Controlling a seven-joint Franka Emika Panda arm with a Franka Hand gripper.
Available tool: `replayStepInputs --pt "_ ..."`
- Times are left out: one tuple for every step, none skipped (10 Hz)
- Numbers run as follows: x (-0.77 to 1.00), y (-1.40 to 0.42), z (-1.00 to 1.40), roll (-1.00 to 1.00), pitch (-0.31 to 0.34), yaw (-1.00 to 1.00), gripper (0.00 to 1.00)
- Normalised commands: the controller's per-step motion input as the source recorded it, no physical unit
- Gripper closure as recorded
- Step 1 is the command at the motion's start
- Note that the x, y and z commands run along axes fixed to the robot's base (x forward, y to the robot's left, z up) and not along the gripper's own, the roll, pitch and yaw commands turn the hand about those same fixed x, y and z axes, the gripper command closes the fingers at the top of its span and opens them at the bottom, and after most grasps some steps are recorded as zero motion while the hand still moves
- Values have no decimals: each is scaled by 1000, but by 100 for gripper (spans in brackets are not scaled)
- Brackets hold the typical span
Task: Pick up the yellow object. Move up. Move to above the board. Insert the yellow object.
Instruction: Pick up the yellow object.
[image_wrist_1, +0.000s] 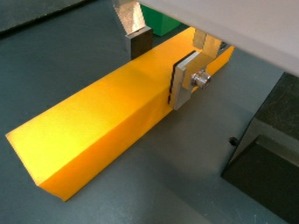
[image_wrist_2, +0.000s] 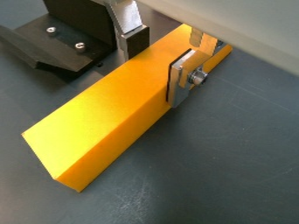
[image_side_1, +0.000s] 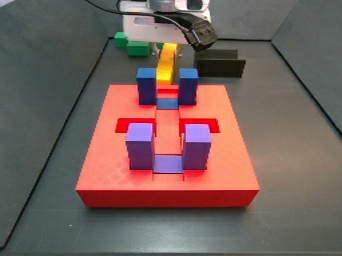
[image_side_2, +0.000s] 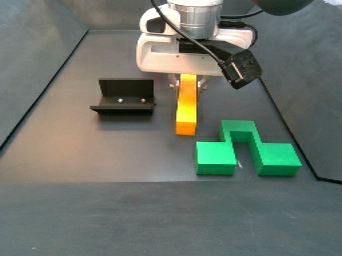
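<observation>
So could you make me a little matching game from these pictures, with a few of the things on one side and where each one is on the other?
Things:
1. long yellow-orange bar
2. green blocks
3. dark L-shaped fixture
4. blue-purple posts

Places:
A. standing upright on the flat red board
B. on the floor, apart from the bar
C. between the fingers of the gripper
D. lying on the floor beside the bar's free end

Pairs: 1-C, 2-D, 3-B, 4-A
</observation>
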Motion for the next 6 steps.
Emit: replayStepInputs --pt "0 0 0 0 0 0 100" --pt "0 0 0 0 0 0 100" --pt "0 0 0 0 0 0 100" --pt "0 0 0 0 0 0 100" --pt "0 0 0 0 0 0 100" --pt "0 0 0 0 0 0 100"
